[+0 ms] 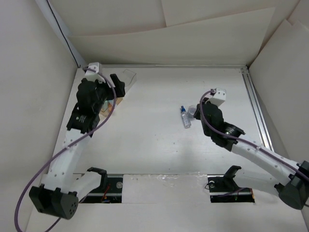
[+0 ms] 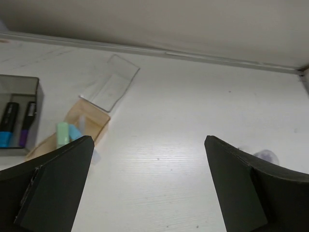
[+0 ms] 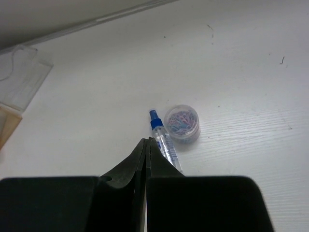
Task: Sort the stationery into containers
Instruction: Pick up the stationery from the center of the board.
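Note:
My left gripper (image 2: 149, 186) stands open over bare table, nothing between its fingers (image 2: 58, 183). Near it sit the three containers. The smoky grey bin (image 2: 19, 84) holds a blue-tipped marker (image 2: 7, 125) and a purple-tipped marker (image 2: 26, 125). A green marker (image 2: 62, 134) and a light blue one (image 2: 75, 131) lie in the amber bin (image 2: 94, 121). The clear bin (image 2: 110, 82) looks empty. My right gripper (image 3: 147, 141) is shut on nothing. The clear blue-capped bottle (image 3: 163, 137) lies on the table below its tips.
A small round clear tub of coloured paper clips (image 3: 182, 123) stands against the bottle's right side. Cardboard walls enclose the table, and a metal rail (image 1: 256, 106) runs along its right edge. The left arm (image 1: 89, 104) hangs over the bins at the back left.

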